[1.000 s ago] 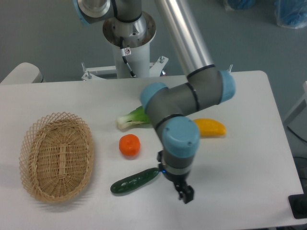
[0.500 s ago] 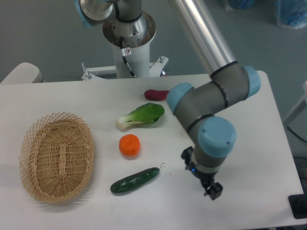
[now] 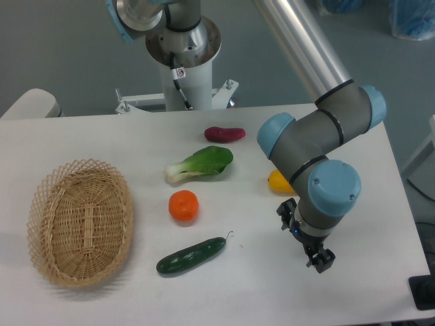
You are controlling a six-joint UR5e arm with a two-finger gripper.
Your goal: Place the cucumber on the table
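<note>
The gripper (image 3: 319, 260) has swung rightward, away from the cucumber (image 3: 191, 255), over the past second, uncovering the bok choy (image 3: 200, 164) and a small red vegetable (image 3: 224, 134) and now hiding most of the yellow vegetable (image 3: 277, 180). It now hangs over bare tabletop at the near right, holding nothing; its fingers stand apart. Nearest the camera, the cucumber lies flat on the white table (image 3: 367, 285), well apart from the gripper and just beside, not inside, the wicker basket (image 3: 80, 221). By that showing, nothing has been placed in the basket. Count, near to far: one cucumber, one basket with nothing visible in it, one orange (image 3: 183, 205), one yellow vegetable, one bok choy, one red vegetable.
</note>
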